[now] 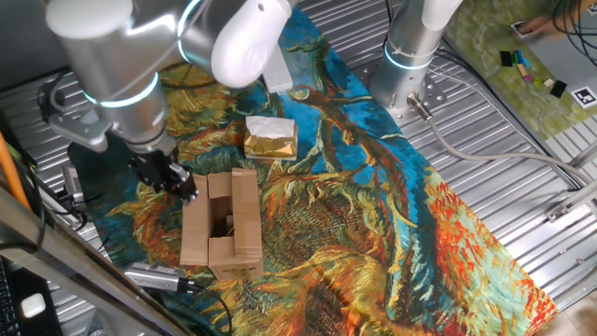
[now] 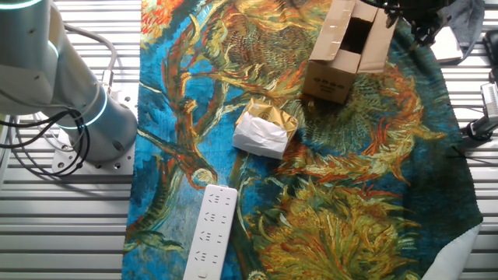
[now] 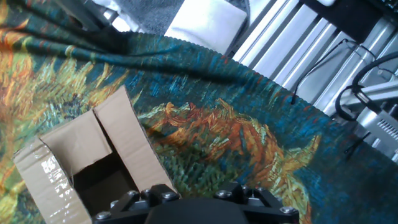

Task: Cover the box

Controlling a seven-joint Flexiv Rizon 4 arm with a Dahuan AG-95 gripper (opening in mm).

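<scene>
Gripper [image 1: 175, 179] sits just beside the box [image 1: 222, 227], at its outer flap; can't tell if jaws are wide or narrow. Box stands on the painted cloth [image 1: 373, 215] near the table edge, flaps up, top uncovered.

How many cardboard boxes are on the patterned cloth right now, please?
1: the box stands open near the cloth's edge, beside the gripper. The paper packet nearby is not a box.
</scene>
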